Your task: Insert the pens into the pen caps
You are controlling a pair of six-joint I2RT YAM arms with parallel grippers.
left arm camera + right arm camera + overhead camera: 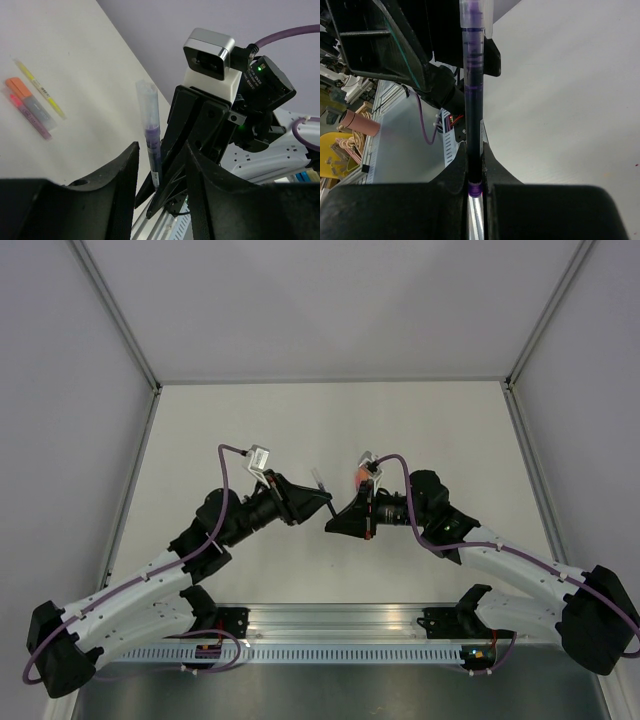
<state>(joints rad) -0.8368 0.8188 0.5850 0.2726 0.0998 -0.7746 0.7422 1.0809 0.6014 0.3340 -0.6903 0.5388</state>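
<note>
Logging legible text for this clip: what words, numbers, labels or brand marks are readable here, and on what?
No text can be read in any view.
White print on the black module beside the facing wrist camera: too small and blurred to read.
Dark barcode-like marks on the yellow pen: unreadable.
Dark bands on the purple pen: no legible lettering.

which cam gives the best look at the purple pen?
Right wrist: the purple pen runs the height of the frame, close up, its lower end clamped in the right gripper. Left wrist shows it smaller, against the right gripper's body. Top external: only a pale sliver mid-frame.
</note>
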